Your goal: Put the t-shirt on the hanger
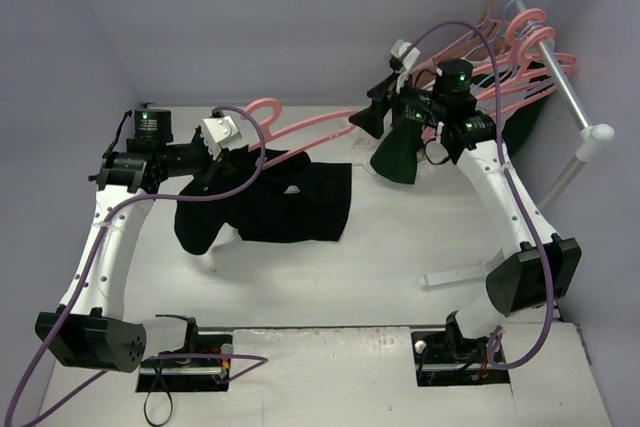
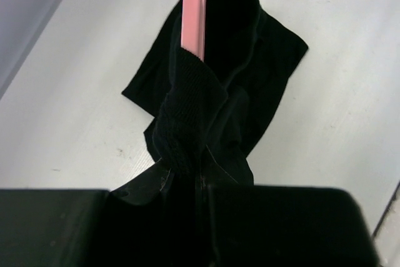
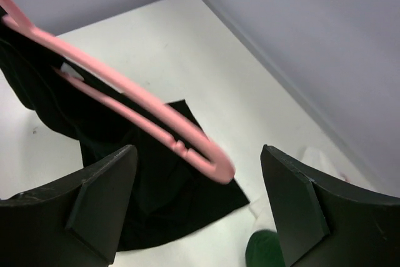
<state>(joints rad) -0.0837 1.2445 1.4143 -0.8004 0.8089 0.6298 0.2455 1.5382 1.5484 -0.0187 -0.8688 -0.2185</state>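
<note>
The black t-shirt [image 1: 295, 202] lies partly bunched on the white table, its left part lifted. My left gripper [image 1: 222, 165] is shut on the shirt's ribbed collar [image 2: 187, 123]. The pink hanger [image 1: 300, 129] runs from its hook at the back left toward the right, and one arm of it [image 2: 194, 10] goes into the shirt's neck. My right gripper [image 1: 385, 137] is open around the hanger's right end [image 3: 200, 148], with its fingers [image 3: 103, 198] apart from it. The shirt lies below on the table in the right wrist view [image 3: 150, 186].
A clothes rack [image 1: 570, 97] at the back right carries several more pink hangers [image 1: 495, 37] and a dark green garment [image 1: 530, 107]. Its white foot [image 1: 455, 275] lies on the table by the right arm. Grey walls close the left and back sides.
</note>
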